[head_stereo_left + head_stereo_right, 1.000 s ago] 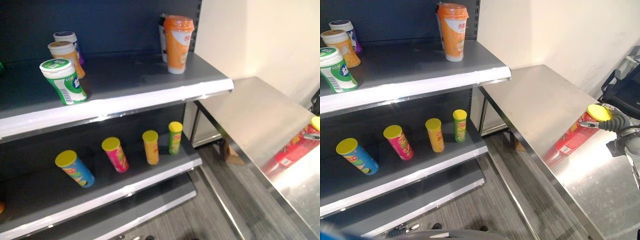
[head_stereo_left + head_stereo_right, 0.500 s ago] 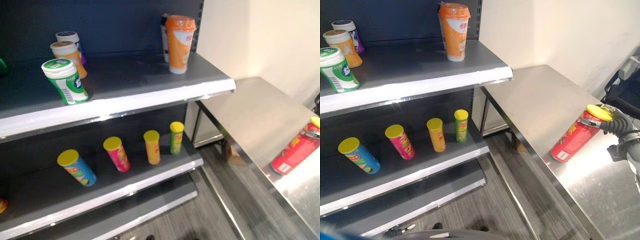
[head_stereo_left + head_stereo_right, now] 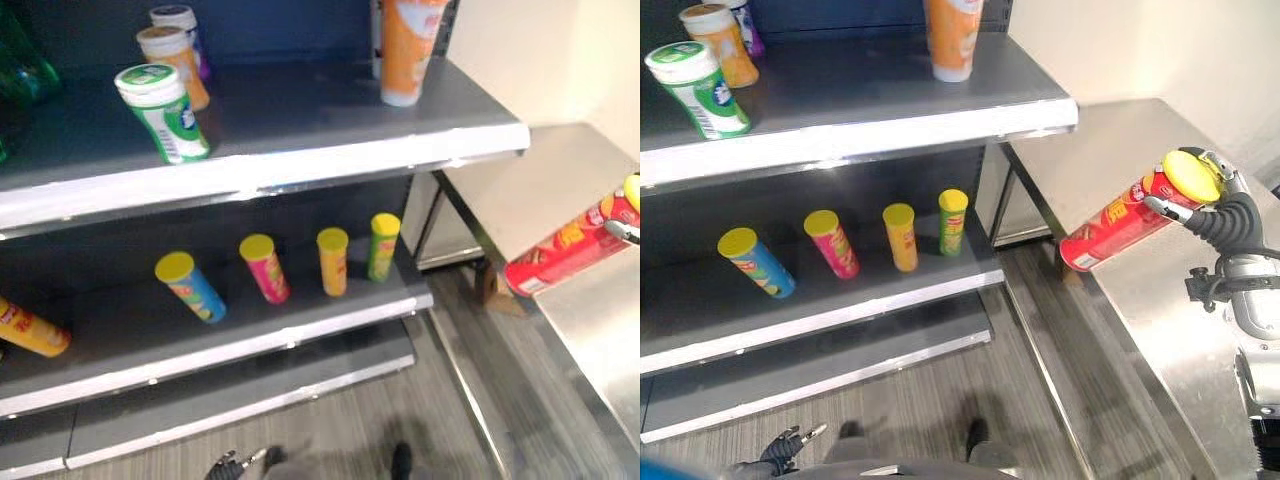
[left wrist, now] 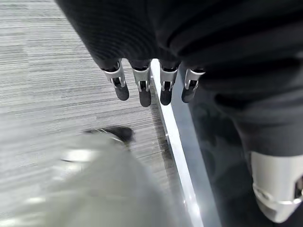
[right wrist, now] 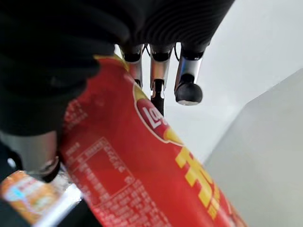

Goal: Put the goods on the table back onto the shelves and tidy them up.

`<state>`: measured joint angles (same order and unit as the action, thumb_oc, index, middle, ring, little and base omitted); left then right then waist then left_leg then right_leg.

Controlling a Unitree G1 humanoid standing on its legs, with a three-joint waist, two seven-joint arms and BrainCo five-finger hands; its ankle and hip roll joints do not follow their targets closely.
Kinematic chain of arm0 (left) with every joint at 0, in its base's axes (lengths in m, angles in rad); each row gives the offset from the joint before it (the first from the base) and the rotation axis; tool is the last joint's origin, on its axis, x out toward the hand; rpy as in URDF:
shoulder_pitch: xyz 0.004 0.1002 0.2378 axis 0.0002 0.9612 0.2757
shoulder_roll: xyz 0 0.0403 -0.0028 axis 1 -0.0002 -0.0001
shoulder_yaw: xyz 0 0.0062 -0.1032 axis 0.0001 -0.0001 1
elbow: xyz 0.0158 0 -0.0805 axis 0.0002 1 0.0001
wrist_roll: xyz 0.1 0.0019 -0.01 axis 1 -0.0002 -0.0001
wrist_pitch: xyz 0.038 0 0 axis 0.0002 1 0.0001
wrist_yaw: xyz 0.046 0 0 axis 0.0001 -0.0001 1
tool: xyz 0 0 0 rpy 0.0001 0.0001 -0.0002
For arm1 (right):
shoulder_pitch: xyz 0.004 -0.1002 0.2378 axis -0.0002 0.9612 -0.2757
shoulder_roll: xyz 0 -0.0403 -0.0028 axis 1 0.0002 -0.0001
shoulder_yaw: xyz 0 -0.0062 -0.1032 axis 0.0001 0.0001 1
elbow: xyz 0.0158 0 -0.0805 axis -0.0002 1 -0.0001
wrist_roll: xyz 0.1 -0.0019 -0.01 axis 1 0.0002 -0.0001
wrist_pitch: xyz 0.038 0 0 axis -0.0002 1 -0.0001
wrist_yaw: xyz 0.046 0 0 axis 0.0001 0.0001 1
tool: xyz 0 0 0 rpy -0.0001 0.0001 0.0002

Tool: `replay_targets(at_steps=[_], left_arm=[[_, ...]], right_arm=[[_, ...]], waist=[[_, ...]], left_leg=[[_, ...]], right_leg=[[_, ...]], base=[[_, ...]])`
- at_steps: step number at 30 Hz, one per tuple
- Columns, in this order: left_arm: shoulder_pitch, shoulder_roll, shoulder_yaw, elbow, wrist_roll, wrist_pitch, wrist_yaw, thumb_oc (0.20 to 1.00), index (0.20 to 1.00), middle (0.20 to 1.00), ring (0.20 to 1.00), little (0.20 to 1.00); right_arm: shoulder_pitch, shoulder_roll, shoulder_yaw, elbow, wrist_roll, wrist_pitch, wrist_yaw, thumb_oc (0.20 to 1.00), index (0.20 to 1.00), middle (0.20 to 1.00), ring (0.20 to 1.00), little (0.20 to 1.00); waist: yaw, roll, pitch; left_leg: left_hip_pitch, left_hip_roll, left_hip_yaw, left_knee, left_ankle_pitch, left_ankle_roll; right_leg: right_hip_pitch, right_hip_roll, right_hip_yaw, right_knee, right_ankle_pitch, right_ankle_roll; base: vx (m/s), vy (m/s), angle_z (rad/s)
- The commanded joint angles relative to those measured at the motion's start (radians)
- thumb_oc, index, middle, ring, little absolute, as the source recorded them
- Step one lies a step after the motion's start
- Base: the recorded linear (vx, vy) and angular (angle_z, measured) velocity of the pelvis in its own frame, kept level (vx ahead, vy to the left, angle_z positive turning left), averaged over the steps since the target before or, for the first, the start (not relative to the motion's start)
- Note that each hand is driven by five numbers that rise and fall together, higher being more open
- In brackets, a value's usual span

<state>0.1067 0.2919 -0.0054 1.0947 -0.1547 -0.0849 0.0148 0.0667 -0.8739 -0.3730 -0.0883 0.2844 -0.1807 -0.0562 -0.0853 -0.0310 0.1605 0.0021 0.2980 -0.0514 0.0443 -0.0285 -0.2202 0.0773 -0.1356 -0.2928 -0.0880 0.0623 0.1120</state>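
We have the red chip can (image 3: 1110, 226) gripped in our right hand (image 3: 1220, 215) and lifted at the frame's right, above the steel table (image 3: 1160, 300), not yet shelved beside the small cans (image 3: 900, 235), while our left hand (image 4: 151, 85) hangs relaxed.

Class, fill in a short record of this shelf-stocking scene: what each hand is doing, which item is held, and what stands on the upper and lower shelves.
Held item: red can with yellow lid, tilted, off the steel table
Right hand: curled round the red can's lid end
Left hand: low over the floor, fingers straight, holding nothing
Upper shelf: green-and-white jar, orange jar, orange cup
Lower shelf: blue can, pink can, orange can, green can
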Motion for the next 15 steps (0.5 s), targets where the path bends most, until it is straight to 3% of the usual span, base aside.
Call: replay_targets(at_steps=[1,2,3,6,7,11,12,14,15], left_arm=[[-0.016,0.065,-0.028,-0.024,0.018,-0.028,0.011,1.0,1.0,1.0,1.0,1.0],[-0.017,0.066,-0.028,-0.024,0.019,-0.028,0.011,1.0,1.0,1.0,1.0,1.0],[-0.025,0.082,-0.042,-0.041,0.042,-0.031,0.0,1.0,1.0,1.0,1.0,1.0],[-0.026,0.118,-0.025,-0.062,0.043,-0.039,0.004,1.0,1.0,1.0,1.0,1.0],[-0.025,0.124,-0.017,-0.068,0.036,-0.037,0.005,1.0,1.0,1.0,1.0,1.0],[-0.025,0.149,-0.005,-0.088,0.041,-0.037,-0.005,1.0,1.0,1.0,1.0,1.0],[-0.025,0.149,-0.005,-0.088,0.041,-0.037,-0.005,1.0,1.0,1.0,1.0,1.0],[-0.014,0.153,-0.005,-0.079,0.044,-0.029,-0.012,1.0,1.0,1.0,1.0,1.0],[-0.008,0.147,0.001,-0.061,0.043,-0.022,-0.016,1.0,1.0,1.0,1.0,1.0]], right_arm=[[-0.069,-0.033,-0.076,-0.03,0.021,-0.063,-0.032,0.2,0.2,0.2,0.2,0.2],[-0.067,-0.031,-0.077,-0.032,0.021,-0.062,-0.032,0.2,0.2,0.2,0.2,0.2],[-0.089,-0.014,-0.05,-0.033,0.012,-0.059,-0.03,0.2,0.2,0.2,0.2,0.2],[-0.139,0.003,0.012,-0.041,-0.013,-0.062,-0.032,0.2,0.2,0.2,0.2,0.2],[-0.149,0.007,0.029,-0.046,-0.021,-0.058,-0.034,0.2,0.2,0.2,0.2,0.2],[-0.142,0.013,0.032,-0.078,-0.014,-0.064,-0.016,0.2,0.2,0.2,0.2,0.2],[-0.142,0.013,0.031,-0.078,-0.014,-0.064,-0.016,0.2,0.2,0.2,0.2,0.2],[-0.146,0.011,0.046,-0.105,0.001,-0.072,0.007,0.2,0.2,0.2,0.2,0.2],[-0.144,0.004,0.061,-0.125,0.021,-0.075,0.037,0.2,0.2,0.2,0.2,0.2]], waist=[[0.004,-0.002,-0.048],[0.008,-0.005,-0.049],[0.003,-0.005,-0.048],[0.021,-0.019,-0.024],[0.025,-0.015,-0.011],[0.025,0.002,0.021],[0.025,0.001,0.02],[0.039,0.004,0.019],[0.05,-0.001,0.011]], left_leg=[[0.047,-0.039,0.027,-0.034,-0.046,0.042],[0.049,-0.043,0.031,-0.035,-0.046,0.044],[0.068,-0.088,0.058,-0.077,-0.076,0.074],[0.085,-0.16,0.128,-0.127,-0.071,0.11],[0.081,-0.167,0.143,-0.132,-0.066,0.117],[0.036,-0.196,0.143,-0.127,-0.039,0.148],[0.034,-0.197,0.143,-0.128,-0.036,0.149],[0.004,-0.214,0.139,-0.123,-0.021,0.164],[-0.009,-0.235,0.139,-0.122,-0.013,0.17]], right_leg=[[-0.079,-0.118,0.157,0.07,-0.079,0.075],[-0.08,-0.121,0.161,0.068,-0.077,0.077],[-0.114,-0.163,0.173,0.063,-0.009,0.1],[-0.2,-0.221,0.19,0.058,0.151,0.135],[-0.221,-0.224,0.169,0.065,0.164,0.133],[-0.223,-0.113,0.233,0.166,0.019,0.093],[-0.227,-0.114,0.233,0.168,0.02,0.093],[-0.194,-0.043,0.21,0.227,-0.095,0.059],[-0.163,0.02,0.203,0.263,-0.161,0.035]], base=[[0.0,0.493,0.43],[-0.07,0.514,0.26],[-0.11,0.529,0.26],[-0.2,0.507,-0.06],[-0.25,0.393,-0.59],[-0.2,0.268,-0.19],[-0.15,0.165,0.19],[-0.16,0.152,0.19],[-0.14,0.127,0.06]])
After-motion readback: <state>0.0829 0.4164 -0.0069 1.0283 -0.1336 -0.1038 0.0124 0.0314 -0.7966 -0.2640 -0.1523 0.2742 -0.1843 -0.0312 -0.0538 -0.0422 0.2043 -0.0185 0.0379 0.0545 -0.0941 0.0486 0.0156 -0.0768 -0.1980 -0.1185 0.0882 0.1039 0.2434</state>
